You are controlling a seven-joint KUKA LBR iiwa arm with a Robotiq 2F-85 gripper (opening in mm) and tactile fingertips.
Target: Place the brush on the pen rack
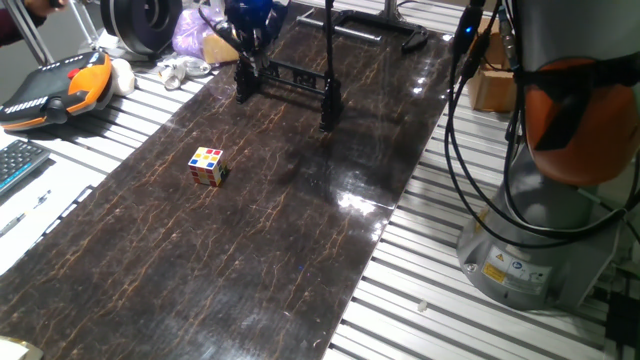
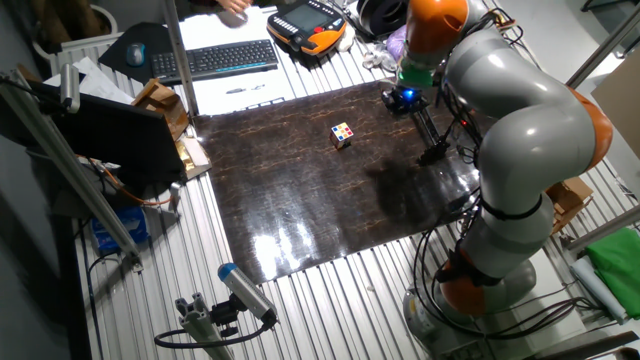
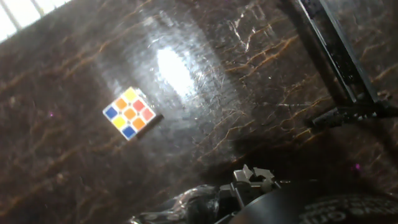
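The robot's blue-lit end effector [image 1: 250, 35] hovers at one end of the low black metal pen rack [image 1: 290, 78] on the dark marbled surface [image 1: 250, 250]; its opening cannot be made out. The brush is not discernible. A small multicoloured puzzle cube [image 1: 208, 166] sits well apart.

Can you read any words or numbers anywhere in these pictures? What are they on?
No text can be read.
Stickers on the robot base: print too small and blurred.
Keyboard: key letters too small.
Puzzle cube: only coloured squares, no letters.
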